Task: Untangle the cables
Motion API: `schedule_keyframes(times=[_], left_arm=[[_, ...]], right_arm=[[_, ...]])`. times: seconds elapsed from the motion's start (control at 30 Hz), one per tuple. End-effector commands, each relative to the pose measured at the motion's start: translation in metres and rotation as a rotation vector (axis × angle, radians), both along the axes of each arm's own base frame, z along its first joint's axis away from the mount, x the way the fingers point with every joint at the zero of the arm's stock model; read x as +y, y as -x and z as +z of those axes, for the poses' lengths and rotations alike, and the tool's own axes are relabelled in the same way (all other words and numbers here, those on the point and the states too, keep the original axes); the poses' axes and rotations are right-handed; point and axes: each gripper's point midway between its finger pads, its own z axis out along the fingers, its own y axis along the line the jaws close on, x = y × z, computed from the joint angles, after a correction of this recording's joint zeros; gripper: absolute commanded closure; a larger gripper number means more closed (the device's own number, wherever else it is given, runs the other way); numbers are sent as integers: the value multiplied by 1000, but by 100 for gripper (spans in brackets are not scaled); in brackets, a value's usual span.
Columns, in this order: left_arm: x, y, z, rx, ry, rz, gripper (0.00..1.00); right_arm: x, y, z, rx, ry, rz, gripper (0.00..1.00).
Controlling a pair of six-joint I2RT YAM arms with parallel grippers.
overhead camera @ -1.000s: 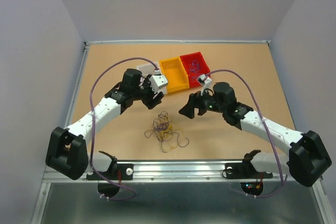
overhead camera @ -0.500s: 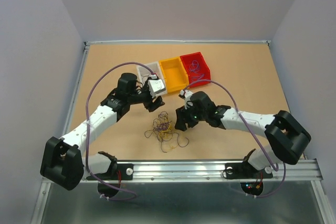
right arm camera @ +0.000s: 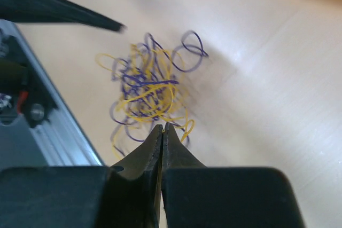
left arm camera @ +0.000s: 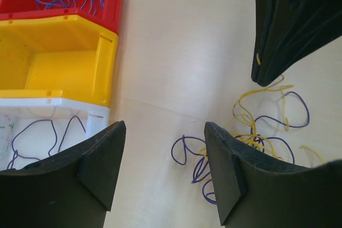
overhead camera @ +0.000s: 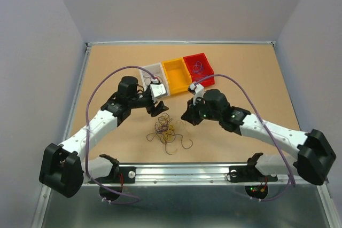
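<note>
Cables, a loose tangle of hair-thin purple, yellow and dark wires, are lying on the brown desk between the two arms, nearer the front rail than the bins. The right gripper is leaning over the tangle's right edge, its fingers pressed tight together. In the left wrist view the same black gripper is showing a speck of yellow at its seam, and a yellow loop is trailing from its tip down to the cables, so it seems to be pinching one yellow strand. From its own camera the tips are meeting just at the near side of the heap.

The left gripper is hanging over the tangle's upper left edge with its fingers spread wide and holding nothing; a single purple loop is lying on the desk under the gap.

Behind, three small plastic bins are sitting side by side and touching: a red one with thin bluish-purple wires in it, a yellow one, and a white one with purple wires in it.
</note>
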Motion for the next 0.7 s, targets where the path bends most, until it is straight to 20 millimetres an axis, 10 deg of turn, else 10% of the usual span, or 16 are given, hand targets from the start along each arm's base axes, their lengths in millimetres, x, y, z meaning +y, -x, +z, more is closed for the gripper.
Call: schedule_keyframes(times=[0.0, 0.43, 0.67], left_arm=[[-10, 17, 27, -44, 66, -113, 28], [-34, 43, 145, -246, 254, -377, 18], [-39, 60, 127, -192, 310, -450, 18]], right_arm=[[8, 4, 85, -132, -168, 45, 99], [9, 14, 328, -378, -493, 77, 99], [1, 16, 395, -439, -606, 35, 99]])
